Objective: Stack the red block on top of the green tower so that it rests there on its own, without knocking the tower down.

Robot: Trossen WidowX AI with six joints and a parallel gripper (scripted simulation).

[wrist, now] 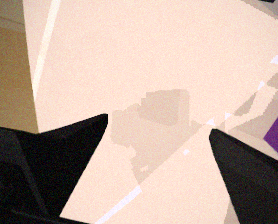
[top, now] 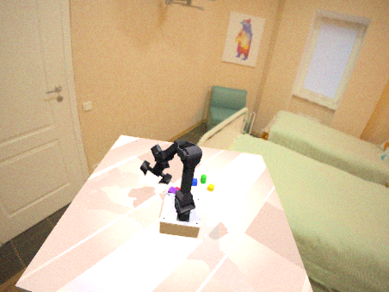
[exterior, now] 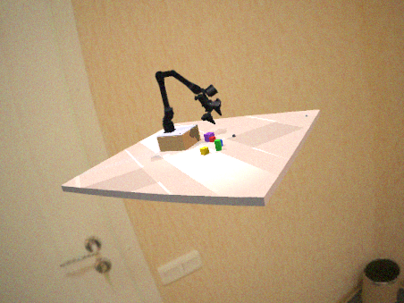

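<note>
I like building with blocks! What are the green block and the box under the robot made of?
The green block looks like smooth plastic or painted wood: one even, bright colour with sharp edges, too small to tell which. The box looks like cardboard or plain wood: dull tan sides with no shine.

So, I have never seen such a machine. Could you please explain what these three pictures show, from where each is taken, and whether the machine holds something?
The black thing is a robot arm on a small box base, standing on a pale table. At its end is the hand, two fingers that pinch; it is open and holds nothing. One picture looks down from high in the room, one from the side and lower, and one from a camera on the hand itself, where the dark shapes are its fingers. On the table lie small blocks: purple, red, green, blue and yellow.
</note>
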